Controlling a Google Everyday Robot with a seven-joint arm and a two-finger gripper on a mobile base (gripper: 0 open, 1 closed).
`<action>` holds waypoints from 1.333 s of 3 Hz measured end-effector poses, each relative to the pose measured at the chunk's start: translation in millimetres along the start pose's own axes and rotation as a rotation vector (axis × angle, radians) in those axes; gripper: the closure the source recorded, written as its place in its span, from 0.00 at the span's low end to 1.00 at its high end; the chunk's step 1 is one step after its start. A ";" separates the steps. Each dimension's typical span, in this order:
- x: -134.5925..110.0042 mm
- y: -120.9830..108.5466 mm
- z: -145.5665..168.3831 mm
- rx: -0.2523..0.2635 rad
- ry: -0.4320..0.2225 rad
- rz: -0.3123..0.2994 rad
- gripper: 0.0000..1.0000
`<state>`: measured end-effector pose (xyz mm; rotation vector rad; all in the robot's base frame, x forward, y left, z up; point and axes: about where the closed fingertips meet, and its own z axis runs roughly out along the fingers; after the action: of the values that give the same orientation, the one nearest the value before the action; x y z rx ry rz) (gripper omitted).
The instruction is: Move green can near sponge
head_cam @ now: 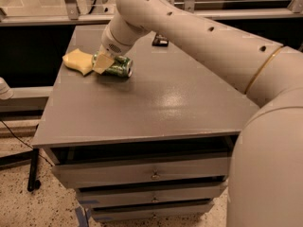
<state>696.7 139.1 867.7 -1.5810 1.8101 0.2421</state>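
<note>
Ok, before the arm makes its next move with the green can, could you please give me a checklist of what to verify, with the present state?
1. Green can close to the sponge: ok, it lies just right of it.
2. Can down on the table: ok, it seems to lie on its side on the top.
3. Gripper position: ok, at the can's left end, beside the sponge.
4. Gripper's hold on the can: cannot tell.
5. Can safe from rolling: not ok, lying on its side it might roll.
6. Dark bar out of the way: ok, far back on the table.
</note>
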 end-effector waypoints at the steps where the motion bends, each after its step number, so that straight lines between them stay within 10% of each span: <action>1: -1.6 2.3 0.1 -0.003 -0.010 -0.006 0.38; 3: -9.3 16.2 -8.0 -0.015 -0.053 -0.016 0.00; 4: -9.3 19.0 -10.2 -0.014 -0.061 -0.014 0.00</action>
<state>675.2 145.1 875.0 -1.5783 1.7542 0.2943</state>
